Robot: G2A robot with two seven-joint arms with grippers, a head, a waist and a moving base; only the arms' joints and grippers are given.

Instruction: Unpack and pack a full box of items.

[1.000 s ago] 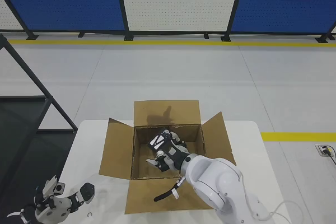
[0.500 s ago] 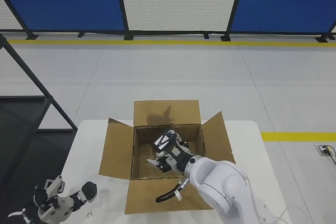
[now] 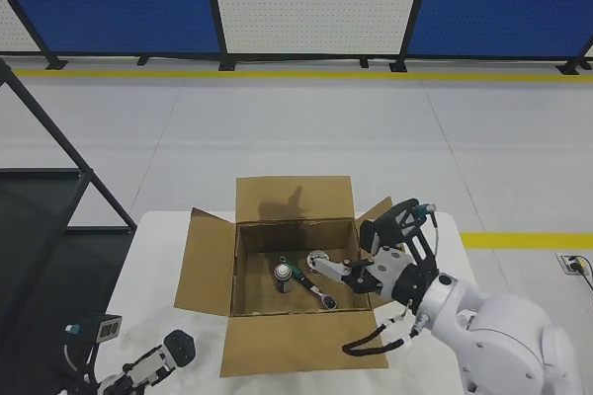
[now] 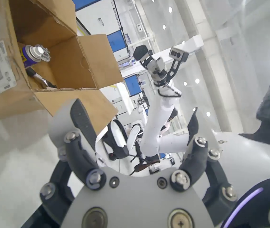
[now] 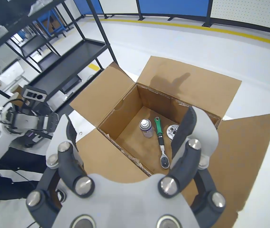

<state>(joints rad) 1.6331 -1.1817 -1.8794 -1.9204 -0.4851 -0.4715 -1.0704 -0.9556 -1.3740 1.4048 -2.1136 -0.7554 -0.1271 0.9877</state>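
The left gripper sits nearest the robot, low off the near-left corner of the box, fingers spread with nothing between them. The right gripper hangs above the box's near-right corner, over the right flap, and its fingers are likewise spread wide and hold nothing.

The box is plain corrugated cardboard standing on the white table, all four flaps folded outward. It looks light and likely to slide if a tool is dragged against a wall.

Three things lie on the box floor. Nearest the front wall is the head of a ratchet wrench, whose green handle points toward the back wall. It is probably steel, so heavy and stiff for its size. The grip sleeve looks the least slippery place to pinch, across its narrow width near the middle so it does not tip.

To the left of the handle stands a spray can, upright. It is rigid, smooth and round, and so apt to slip. Closing across the body below the cap seems safest.

To the right of the handle is a round metal part, partly hidden by a finger. It looks flat and heavy, and hard to lift except by its rim.
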